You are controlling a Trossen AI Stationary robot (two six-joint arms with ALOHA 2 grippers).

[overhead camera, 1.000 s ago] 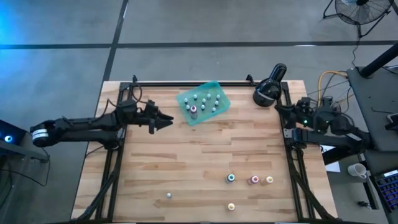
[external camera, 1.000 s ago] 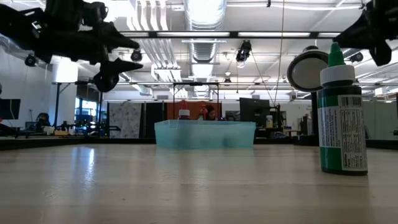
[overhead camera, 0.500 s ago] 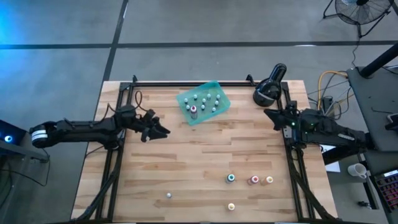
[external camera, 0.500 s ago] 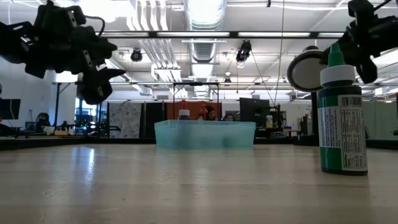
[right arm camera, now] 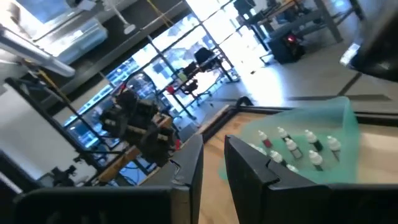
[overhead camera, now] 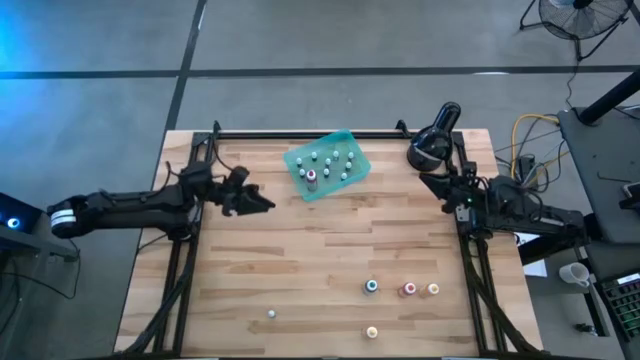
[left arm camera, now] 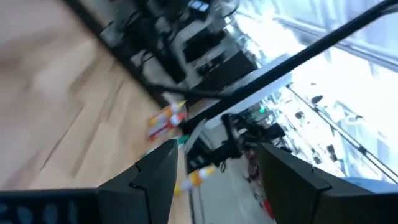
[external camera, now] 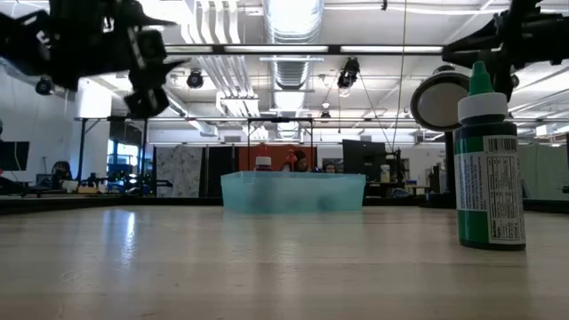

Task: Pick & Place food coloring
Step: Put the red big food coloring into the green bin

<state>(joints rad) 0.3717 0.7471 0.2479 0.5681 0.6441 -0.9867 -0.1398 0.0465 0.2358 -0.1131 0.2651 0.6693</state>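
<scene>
From above, the left gripper hangs over the pale wooden plank table near its left edge, short of the translucent teal rectangular plastic tray; its jaws stand apart with nothing between them. The tray sits toward the far middle and holds a cluster of tiny white-capped food coloring bottles. Five more small bottles stand loose on the near part of the table: a teal one, a pink one, an orange one, a yellow one and a pale one. The right gripper is at the table's right edge, just beside the black round lamp-like device, empty.

At table height, a green bottle stands close to the camera, the tray farther back, both grippers well above the wood.

The left wrist view shows its two dark fingers spread wide on nothing.

The right wrist view shows its fingers drawn nearly together, gripping nothing, facing the tray.
</scene>
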